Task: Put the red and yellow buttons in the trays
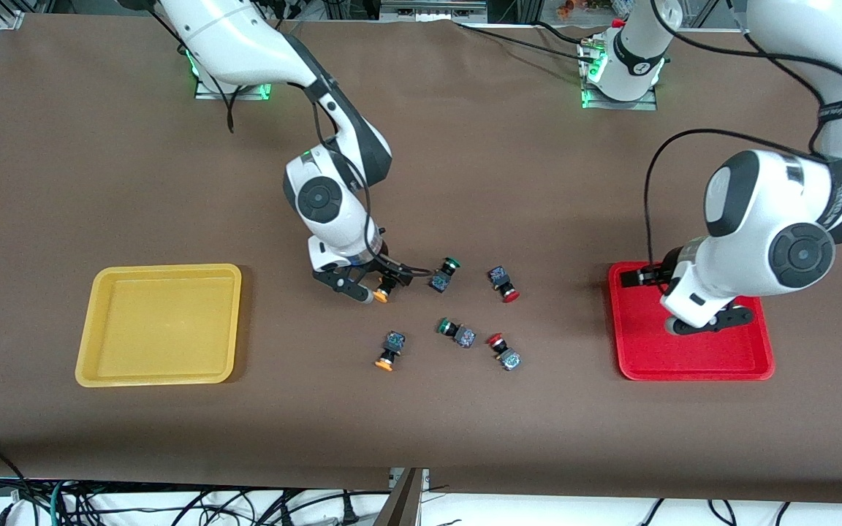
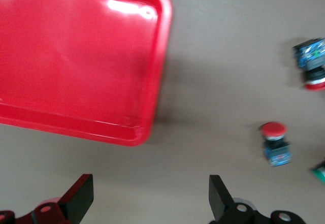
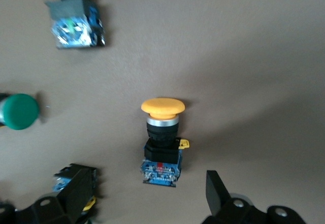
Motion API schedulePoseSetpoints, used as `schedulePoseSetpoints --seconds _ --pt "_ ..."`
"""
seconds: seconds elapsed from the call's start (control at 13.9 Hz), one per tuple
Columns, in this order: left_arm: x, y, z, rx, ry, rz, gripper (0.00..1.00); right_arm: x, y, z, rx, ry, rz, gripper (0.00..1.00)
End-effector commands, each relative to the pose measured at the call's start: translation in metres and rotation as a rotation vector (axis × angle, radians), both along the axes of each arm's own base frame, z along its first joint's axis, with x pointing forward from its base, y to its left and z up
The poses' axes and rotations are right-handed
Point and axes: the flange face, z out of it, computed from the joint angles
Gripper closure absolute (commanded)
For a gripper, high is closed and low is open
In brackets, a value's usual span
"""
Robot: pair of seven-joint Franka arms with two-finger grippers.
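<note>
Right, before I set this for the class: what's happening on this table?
Two robot arms are sorting buttons into trays. The right gripper is open and low over the table, close beside a yellow button. The left gripper hangs open and empty at the edge of the red tray. No button is in the red tray or the yellow tray yet; the others lie on the table between the two trays.

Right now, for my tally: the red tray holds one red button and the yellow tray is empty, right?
No: the red tray holds none. The front view shows both red buttons on the table between the trays. The yellow tray is empty.
</note>
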Motion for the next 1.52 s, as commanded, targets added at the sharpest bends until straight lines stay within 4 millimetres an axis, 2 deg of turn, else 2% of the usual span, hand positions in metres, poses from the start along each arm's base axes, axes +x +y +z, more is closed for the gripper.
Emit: schedulePoseSetpoints --seconds 0.0,0.07,0.22,0.36,0.58,0.65,0.72,0.79,0.87,0.94,1.01,1.15,1.23,1.37,1.44 --pt "0.003 -0.059 -0.03 0.013 -0.011 0.13 0.0 0.0 0.013 -0.021 0.019 -0.019 -0.037 0.01" --pt "0.002 -0.082 -0.045 0.031 -0.017 0.192 0.0 -0.005 0.017 -0.029 0.019 -0.022 -0.03 0.02" --pt "-0.006 -0.123 -0.07 0.072 -0.028 0.281 0.0 -0.006 0.019 -0.032 0.016 -0.023 -0.025 0.15" --pt "-0.01 -0.13 -0.095 0.092 -0.002 0.313 0.0 -0.006 0.019 -0.031 0.015 -0.025 -0.02 0.39" --pt "-0.015 -0.142 -0.114 0.061 0.009 0.363 0.0 -0.004 0.016 -0.024 0.013 -0.027 -0.002 0.76" --pt "-0.018 -0.147 -0.125 0.064 0.018 0.391 0.0 -0.003 0.014 -0.024 0.005 -0.017 0.001 0.84" --pt "-0.028 -0.167 -0.135 0.064 0.012 0.396 0.0 -0.001 0.012 -0.012 -0.002 -0.01 0.003 0.89" --pt "-0.034 -0.183 -0.145 0.059 -0.011 0.414 0.0 0.002 0.008 0.0 -0.016 0.006 0.01 0.89" --pt "-0.039 -0.201 -0.153 0.054 -0.036 0.437 0.0 0.01 -0.002 0.023 -0.025 0.021 0.035 0.89" --pt "-0.044 -0.213 -0.157 0.055 -0.048 0.463 0.0 0.016 -0.015 0.045 -0.041 0.039 0.069 0.89" --pt "-0.047 -0.217 -0.161 0.061 -0.048 0.468 0.0 0.019 -0.027 0.065 -0.064 0.053 0.122 0.89" --pt "-0.06 -0.221 -0.177 0.083 -0.023 0.454 0.0 0.036 -0.076 0.094 -0.134 0.072 0.21 0.89" --pt "-0.068 -0.223 -0.185 0.093 -0.013 0.446 0.0 0.044 -0.103 0.105 -0.163 0.096 0.266 0.89" --pt "-0.074 -0.225 -0.19 0.103 -0.008 0.436 0.01 0.063 -0.171 0.108 -0.212 0.139 0.387 0.88" --pt "-0.073 -0.225 -0.19 0.1 -0.014 0.436 0.06 0.074 -0.207 0.11 -0.231 0.136 0.452 0.88"
